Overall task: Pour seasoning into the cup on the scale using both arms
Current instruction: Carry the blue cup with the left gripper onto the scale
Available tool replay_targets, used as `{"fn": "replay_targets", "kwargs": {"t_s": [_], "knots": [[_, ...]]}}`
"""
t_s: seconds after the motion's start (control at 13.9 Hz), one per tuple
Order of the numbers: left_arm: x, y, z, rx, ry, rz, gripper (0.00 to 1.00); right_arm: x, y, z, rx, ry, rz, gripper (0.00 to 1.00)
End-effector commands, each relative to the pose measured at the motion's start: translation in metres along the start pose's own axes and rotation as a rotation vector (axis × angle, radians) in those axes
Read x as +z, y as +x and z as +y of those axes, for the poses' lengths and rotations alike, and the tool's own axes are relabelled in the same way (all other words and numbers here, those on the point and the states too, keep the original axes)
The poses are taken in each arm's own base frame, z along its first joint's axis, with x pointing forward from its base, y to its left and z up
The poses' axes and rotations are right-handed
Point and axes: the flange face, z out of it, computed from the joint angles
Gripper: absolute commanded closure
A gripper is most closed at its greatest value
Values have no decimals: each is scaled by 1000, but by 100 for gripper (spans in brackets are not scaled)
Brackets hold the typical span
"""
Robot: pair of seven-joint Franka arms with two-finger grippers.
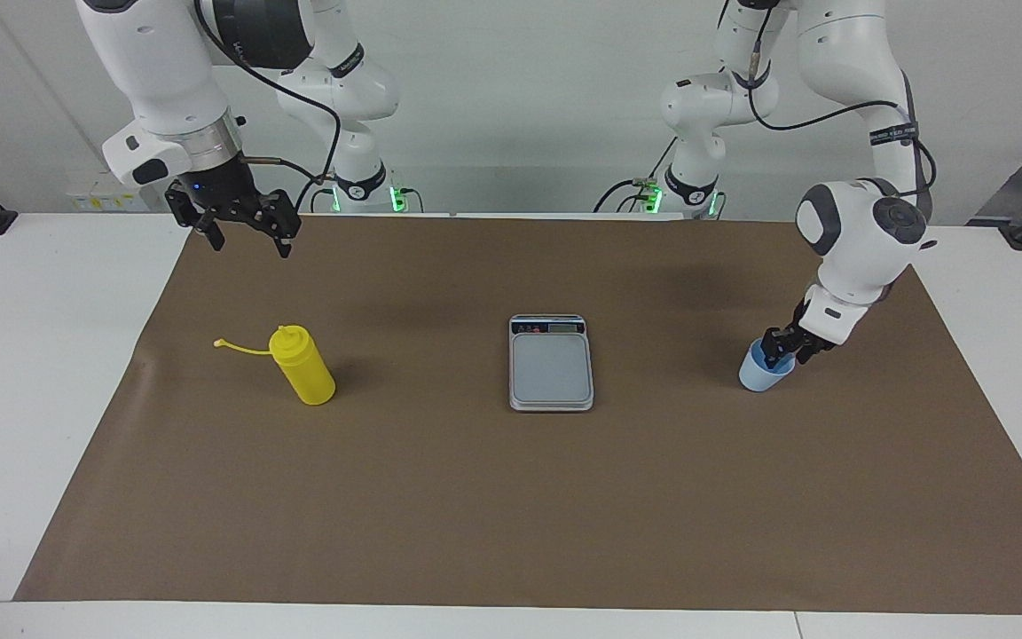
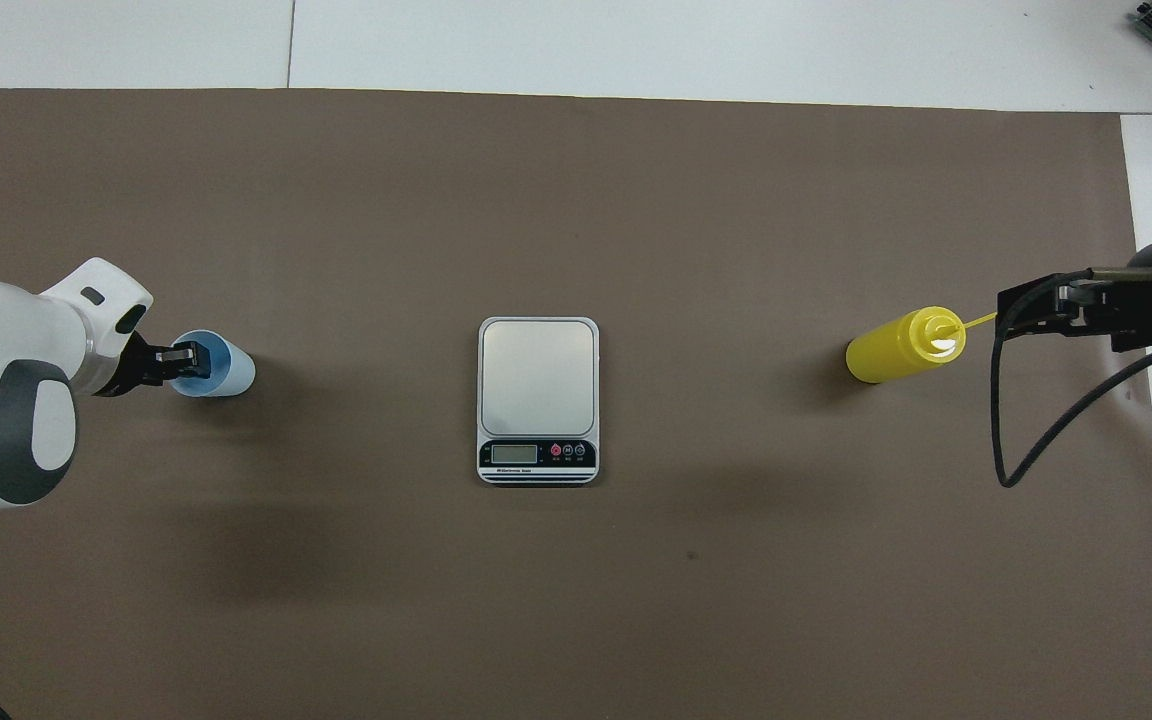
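Observation:
The light-blue cup (image 1: 758, 379) (image 2: 233, 370) stands on the brown mat toward the left arm's end. My left gripper (image 1: 782, 358) (image 2: 194, 360) is down at the cup's rim, on the side away from the scale. Its hold on the cup cannot be made out. The silver-grey scale (image 1: 551, 366) (image 2: 537, 378) lies at the mat's middle with nothing on its plate. The yellow seasoning bottle (image 1: 302, 366) (image 2: 898, 346) stands upright toward the right arm's end, its cap strap hanging out sideways. My right gripper (image 1: 245, 238) (image 2: 1004, 312) hangs open in the air over the strap's end, apart from the bottle.
A brown mat (image 1: 511, 515) covers most of the white table (image 1: 23, 355). The scale's dark display strip (image 2: 537, 453) faces the robots. Black cable (image 2: 1036, 450) loops down from the right arm.

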Motion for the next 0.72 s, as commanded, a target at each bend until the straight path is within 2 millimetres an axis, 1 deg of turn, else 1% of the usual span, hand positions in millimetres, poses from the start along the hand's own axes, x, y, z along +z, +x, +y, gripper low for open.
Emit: {"fn": "replay_targets", "kwargs": {"t_s": [0.0,0.07,0.14,0.22,0.36,0.43,0.5,0.65], "knots": [[-3,-1,9,-8,-8,-7,100,-1,-6,4,0,-3,8,0],[-9,3,9,-10,-10,-18,100,-1,-6,4,0,-3,8,0],[-21,13,9,-13,-14,-41,100,-1,-6,4,0,-3,8,0],[-41,26,12,-7,-16,-61,100,0,-6,5,1,-3,8,0],[-83,42,15,-12,-18,-67,100,-1,-6,4,0,-3,8,0],[-100,48,19,-17,-28,-63,100,-1,-6,4,0,-3,8,0],[-113,53,22,-32,-35,-63,100,-1,-6,4,0,-3,8,0],[-128,54,52,-46,-35,-73,100,-1,-6,4,0,-3,8,0]]}}
